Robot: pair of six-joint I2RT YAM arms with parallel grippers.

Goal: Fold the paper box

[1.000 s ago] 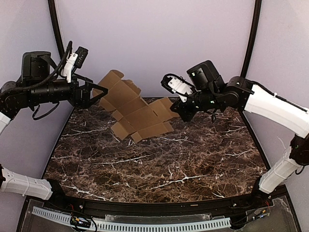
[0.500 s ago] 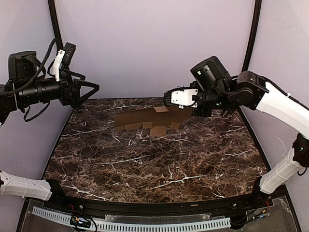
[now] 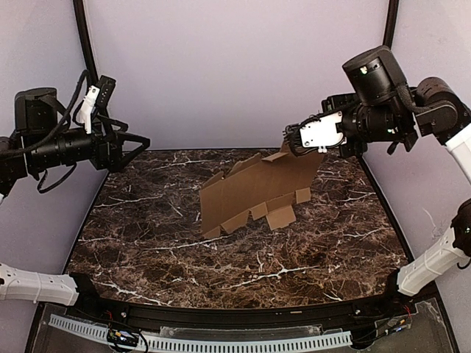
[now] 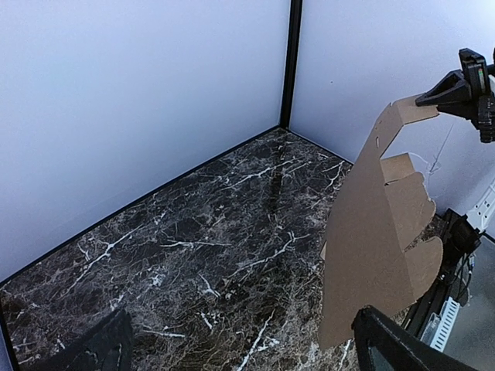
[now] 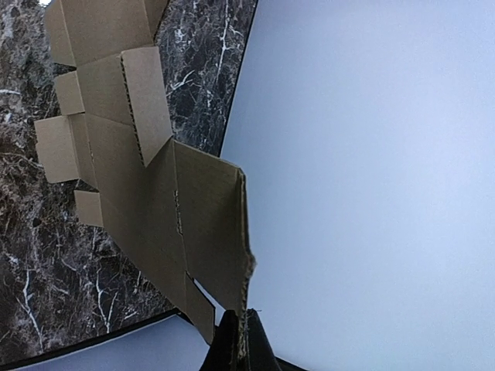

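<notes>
While L tool [image 3: 136,147] gapes, raised R tool [image 3: 291,145] pinches paper box [image 3: 254,195] corner.

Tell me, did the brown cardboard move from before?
Yes. The paper box lay flat by the back edge of the table; now the right gripper holds its corner up, and its lower tabs sit nearer the middle.

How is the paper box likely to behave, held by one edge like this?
Probably light: the right gripper, shut on one top edge, holds the paper box up alone. Likely floppy at its creases: flaps hang at differing angles. It may swing or slip, since the left gripper stands open, apart.
</notes>
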